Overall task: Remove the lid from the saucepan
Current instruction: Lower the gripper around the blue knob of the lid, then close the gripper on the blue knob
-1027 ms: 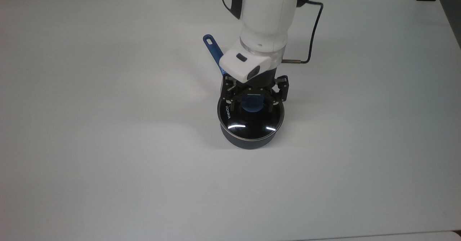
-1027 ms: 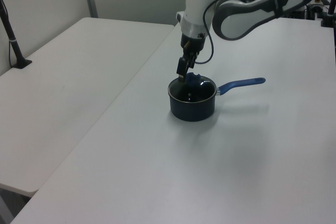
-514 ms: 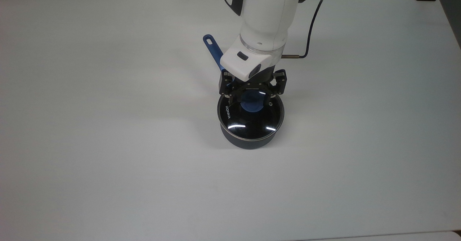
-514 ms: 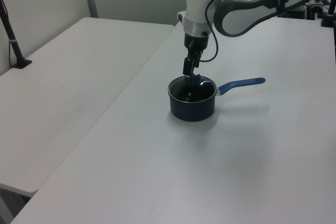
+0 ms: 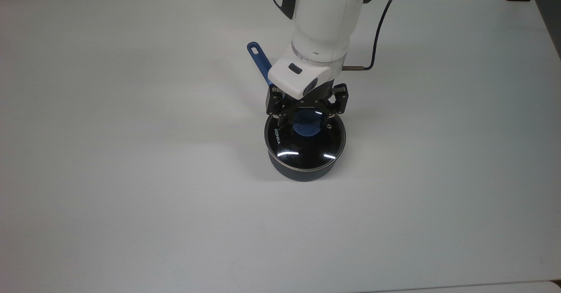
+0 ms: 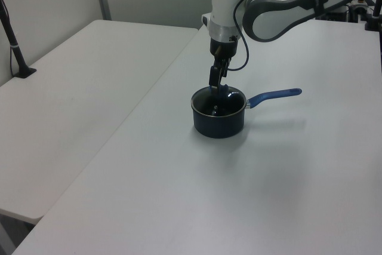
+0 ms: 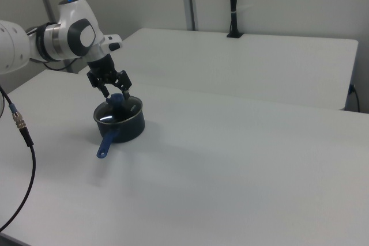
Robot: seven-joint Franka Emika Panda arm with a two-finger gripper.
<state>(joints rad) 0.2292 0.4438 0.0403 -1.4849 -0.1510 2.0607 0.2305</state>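
**A:** Over the saucepan [image 5: 305, 170], right at the fingers [image 5: 325, 117]: how do they stand?

**B:** Spread wide, one to each side of the lid's blue knob [image 5: 306, 125], with daylight between pad and knob on both sides in the top view. The gripper [image 5: 306, 117] holds nothing; it hangs just above the knob, pointing down at it.

**A:** And the lid [image 5: 305, 142] itself?

**B:** Seated flat on the saucepan, metal rim meeting the pan's rim all round, as far as I can tell. Its "KONKA" lettering [image 5: 277, 135] sits toward the top view's left of the knob, the small vent hole [image 5: 329, 127] toward the top view's right.

**A:** Where would you take hold?

**B:** The knob, nowhere else. The glass is smooth and glossy, so I'd judge it slippery and no place for two narrow pads. The knob is raised, round and centred, so a pinch there should carry the lid level.

**A:** Heavy?

**B:** Probably light to moderate, stiff, but breakable. Glass with a thin rim won't forgive a drop, so a firm pinch low on the knob and a straight lift seem wise.

**A:** Beyond the lid?

**B:** The saucepan's blue handle [image 5: 260, 63] runs away from the pan, behind the gripper in the top view. All of it stands on the white table [image 5: 131, 174], and a black cable [image 5: 381, 34] trails from the wrist.
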